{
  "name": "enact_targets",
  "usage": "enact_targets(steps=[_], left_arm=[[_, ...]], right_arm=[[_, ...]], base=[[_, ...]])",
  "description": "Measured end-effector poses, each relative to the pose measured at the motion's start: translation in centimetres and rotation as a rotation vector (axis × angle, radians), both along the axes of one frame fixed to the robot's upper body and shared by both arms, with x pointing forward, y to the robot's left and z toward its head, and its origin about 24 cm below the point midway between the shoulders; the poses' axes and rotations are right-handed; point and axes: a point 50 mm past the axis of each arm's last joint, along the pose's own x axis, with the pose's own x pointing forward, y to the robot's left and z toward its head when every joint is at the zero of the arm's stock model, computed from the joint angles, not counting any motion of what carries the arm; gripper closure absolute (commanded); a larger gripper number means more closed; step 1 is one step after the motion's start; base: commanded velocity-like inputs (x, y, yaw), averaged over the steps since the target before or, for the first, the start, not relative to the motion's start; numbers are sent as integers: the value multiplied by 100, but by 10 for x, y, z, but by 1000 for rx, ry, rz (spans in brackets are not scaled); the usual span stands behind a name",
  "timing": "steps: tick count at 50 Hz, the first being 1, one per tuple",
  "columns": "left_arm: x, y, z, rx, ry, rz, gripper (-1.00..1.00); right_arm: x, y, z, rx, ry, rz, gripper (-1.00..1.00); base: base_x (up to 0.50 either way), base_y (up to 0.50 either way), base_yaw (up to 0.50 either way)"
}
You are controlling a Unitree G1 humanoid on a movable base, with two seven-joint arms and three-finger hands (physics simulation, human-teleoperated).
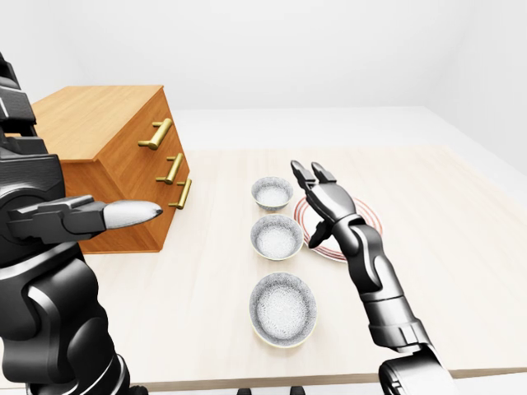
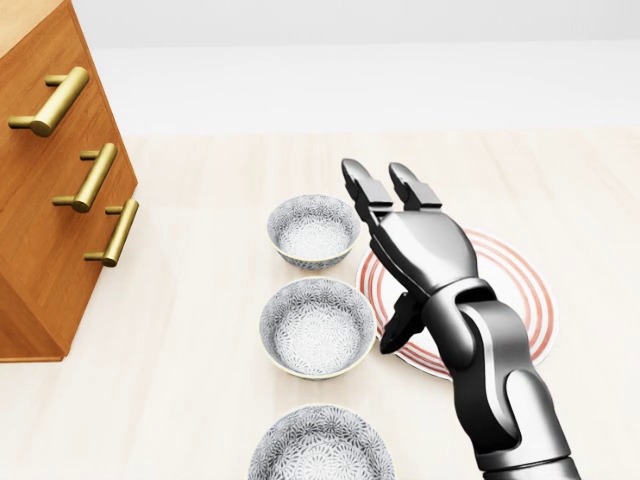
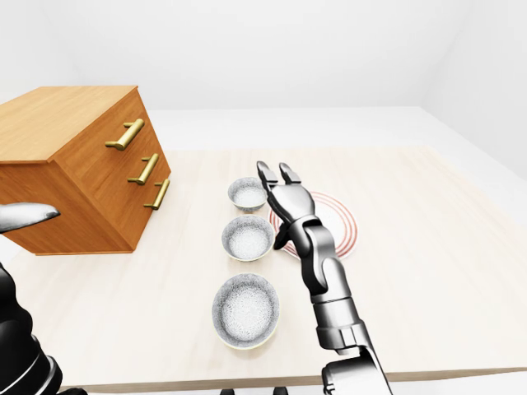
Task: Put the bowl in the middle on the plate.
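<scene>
Three patterned bowls stand in a column in the head view: the top bowl, the middle bowl and the bottom bowl. A white plate with red rings lies just right of the top two bowls, with nothing on it. My right hand hovers open over the plate's left edge, fingers spread and pointing up the view, thumb close beside the middle bowl's right rim. It holds nothing. My left hand is raised far to the left, fingers stretched out, away from the bowls.
A wooden chest of drawers with brass handles stands on the table left of the bowls. The light wood table stretches wide to the right of the plate; its near edge runs below the bottom bowl.
</scene>
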Motion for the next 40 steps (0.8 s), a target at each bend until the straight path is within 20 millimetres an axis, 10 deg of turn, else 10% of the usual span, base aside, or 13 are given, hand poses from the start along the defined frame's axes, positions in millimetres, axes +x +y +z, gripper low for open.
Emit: enact_targets(steps=[40], left_arm=[[-1,1,0,-6,-2,-1,-100]], right_arm=[[-8,9,-12,3,32,25,-100]], base=[[0,0,0]])
